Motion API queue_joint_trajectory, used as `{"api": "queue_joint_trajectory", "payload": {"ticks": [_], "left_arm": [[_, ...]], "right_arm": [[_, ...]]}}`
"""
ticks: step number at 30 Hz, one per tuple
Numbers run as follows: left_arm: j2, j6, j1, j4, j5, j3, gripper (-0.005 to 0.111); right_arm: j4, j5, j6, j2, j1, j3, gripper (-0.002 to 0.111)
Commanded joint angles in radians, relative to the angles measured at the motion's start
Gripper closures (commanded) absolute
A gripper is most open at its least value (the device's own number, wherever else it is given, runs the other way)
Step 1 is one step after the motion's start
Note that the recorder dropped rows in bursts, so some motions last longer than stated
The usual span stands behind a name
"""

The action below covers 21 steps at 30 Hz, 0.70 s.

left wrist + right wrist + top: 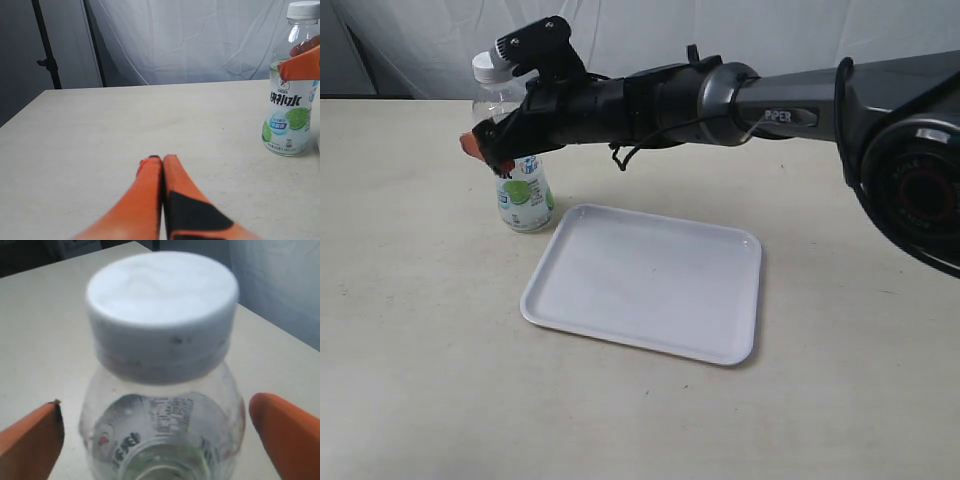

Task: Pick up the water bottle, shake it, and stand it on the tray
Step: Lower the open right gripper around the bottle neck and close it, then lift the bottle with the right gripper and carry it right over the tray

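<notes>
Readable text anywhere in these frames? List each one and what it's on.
"PIPER": on the right arm, exterior view.
"快补水": large characters on the bottle label, left wrist view.
Blue badge and fine print on that label: too small to read.
Label print in the right wrist view: blurred, unreadable.

beige matte tabletop (420, 380): fills middle and lower exterior frame | white creased fabric backdrop (740, 35): along top edge, behind table | thin black metal stand pole (46, 45) with small clamp: upright beyond table's far edge, beside backdrop, before grey wall (15, 60)
</notes>
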Motion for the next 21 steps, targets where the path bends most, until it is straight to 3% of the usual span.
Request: {"api": "queue_joint_trajectory", "payload": {"ticks": [1, 5, 7, 8, 10, 16, 21], "left_arm": [[-0.005, -0.003, 0.0, 0.0, -0.003, 0.002, 0.107], [-0.005, -0.003, 0.0, 0.0, -0.003, 0.002, 0.107], [-0.005, -0.003, 0.0, 0.0, -0.003, 0.002, 0.107], [-0.005, -0.003, 0.0, 0.0, -0.003, 0.002, 0.107], [-0.005, -0.003, 0.0, 0.0, -0.003, 0.002, 0.107], [-0.005, -0.003, 0.0, 0.0, -0.003, 0.002, 0.107], [-0.005, -0.003, 0.0, 0.0, -0.003, 0.002, 0.107]], "right_arm": [[0.006, -0.205, -0.008, 0.0, 0.048, -0.004, 0.018], [0.006, -0.231, -0.008, 0.0, 0.071, -0.004, 0.062], [0.006, -0.191, -0.002, 0.0, 0.075, -0.004, 0.097], [0.006, -0.173, 0.008, 0.0, 0.075, -0.004, 0.108], [0.006, -0.141, 0.03, -0.002, 0.075, -0.004, 0.105], [0.006, -0.187, 0.092, -0.094, 0.075, -0.004, 0.109], [0.006, -0.406, 0.093, -0.252, 0.113, 0.003, 0.109]]}}
